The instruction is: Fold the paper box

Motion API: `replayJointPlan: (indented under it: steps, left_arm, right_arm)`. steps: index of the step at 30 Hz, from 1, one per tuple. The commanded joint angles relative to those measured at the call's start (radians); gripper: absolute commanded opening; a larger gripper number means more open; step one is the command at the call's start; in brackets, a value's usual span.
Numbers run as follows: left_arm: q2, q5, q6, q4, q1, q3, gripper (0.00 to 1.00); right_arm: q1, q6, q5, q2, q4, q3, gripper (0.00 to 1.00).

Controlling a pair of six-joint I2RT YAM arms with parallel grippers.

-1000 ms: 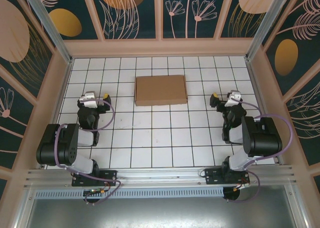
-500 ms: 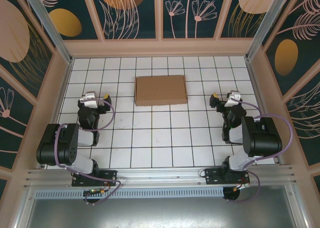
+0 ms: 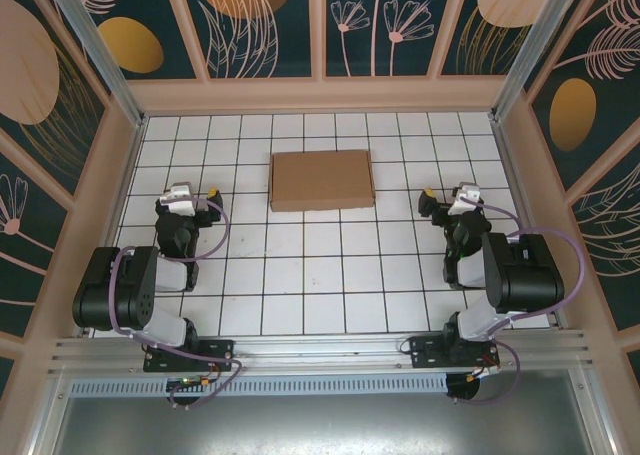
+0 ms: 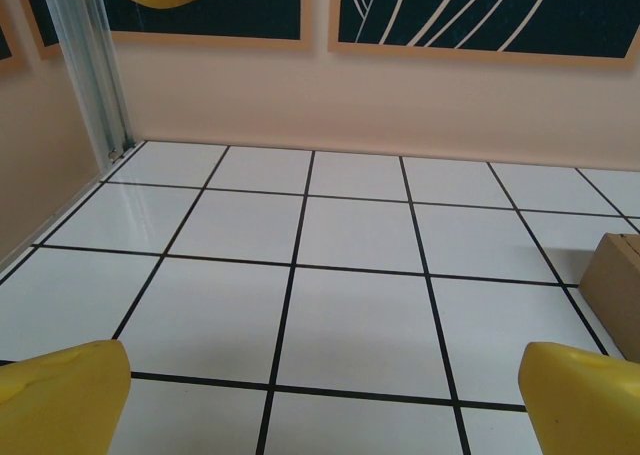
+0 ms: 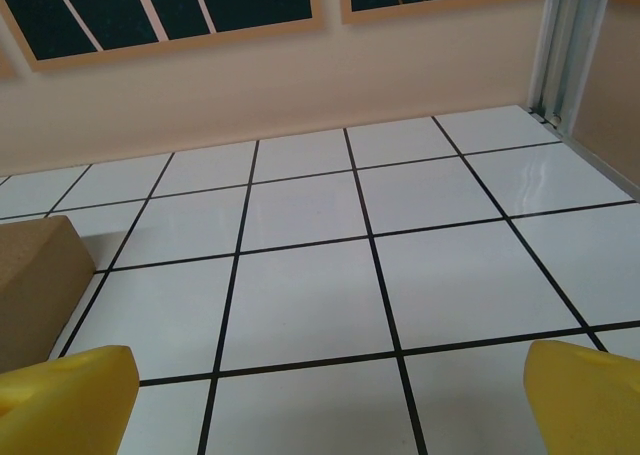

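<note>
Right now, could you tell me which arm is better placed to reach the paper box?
Probably right, narrowly: left gripper and right gripper are both open flanking the paper box, but it shows larger to the right wrist.

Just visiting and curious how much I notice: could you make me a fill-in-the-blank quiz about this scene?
The paper box is plain ____ cardboard.
The left tool and right tool both stand ____, holding nothing.
Their fingertips are coloured ____.
The white table carries a grid of ____ lines.
Missing words: brown; open; yellow; black.
</note>
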Motion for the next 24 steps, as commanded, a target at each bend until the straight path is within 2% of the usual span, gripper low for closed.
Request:
replayJointPlan:
  steps: [1,7,24]
  left_arm:
    - [0.001,-0.008,0.002,0.022,0.002,0.006,0.99]
    - [0.001,-0.007,0.002,0.021,0.003,0.008,0.99]
    - [0.000,-0.008,0.002,0.019,0.002,0.006,0.99]
  right_arm:
    - [-0.015,0.002,-0.029,-0.005,0.014,0.009,0.99]
    - [-0.041,0.013,-0.092,-0.005,0.021,0.005,0.99]
    - [-0.038,0.012,-0.089,-0.005,0.021,0.004,0.99]
